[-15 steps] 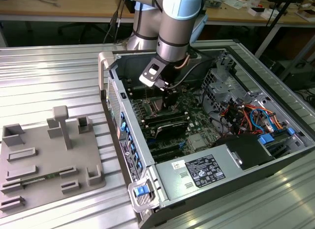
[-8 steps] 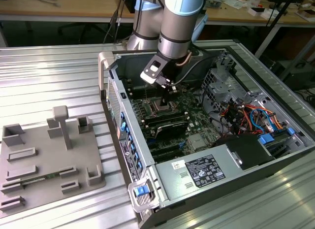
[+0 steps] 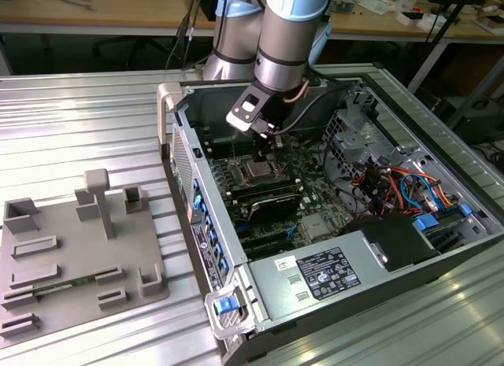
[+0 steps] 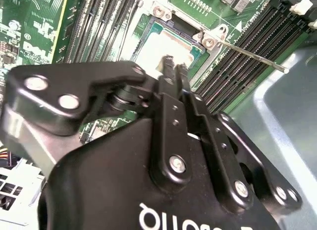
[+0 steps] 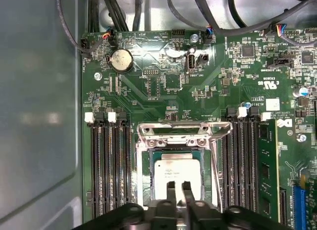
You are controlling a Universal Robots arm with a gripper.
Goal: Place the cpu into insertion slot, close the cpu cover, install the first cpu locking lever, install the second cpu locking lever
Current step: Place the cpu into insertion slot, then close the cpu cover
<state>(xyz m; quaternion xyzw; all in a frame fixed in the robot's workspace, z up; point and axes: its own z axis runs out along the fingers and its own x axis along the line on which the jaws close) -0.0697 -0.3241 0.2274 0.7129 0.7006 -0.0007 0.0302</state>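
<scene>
Pincer [image 3: 264,152] and arm [image 3: 287,35] hang inside one open computer case [image 3: 177,138] in the exterior view. The case lies on its side on a ribbed metal desk [image 3: 71,122]. The black tips sit right over the cpu [image 3: 258,170], a pale square on the green board [image 3: 307,197]. From this side I cannot tell how far apart the tips are. One grey moulded tray [image 3: 79,256] lies on the desk toward the exterior view's left, apart from the case. One white printed label [image 3: 319,275] sits on the power supply; I cannot read its print.

In the second wrist view the two fingers [image 4: 168,67] are slightly apart at the tips with nothing between them. They are just above the cpu [image 4: 156,47], which lies flat in the insertion slot [image 4: 178,36]. One thin metal lever [image 4: 247,53] juts out from the socket's corner, lifted off the board.

In the first wrist view the fingers [image 5: 171,190] stand side by side with a clear gap. Their tips are over one edge of the cpu [image 5: 178,168]; I cannot tell whether they touch it. The cpu cover [image 5: 183,127] stands tilted up off the insertion slot [image 5: 148,161], on the side toward one coin battery [image 5: 121,60]. Four white slot clips [image 5: 89,117] show, two on each side of the socket. One green memory module [image 5: 267,170] stands in a slot beside them.
</scene>
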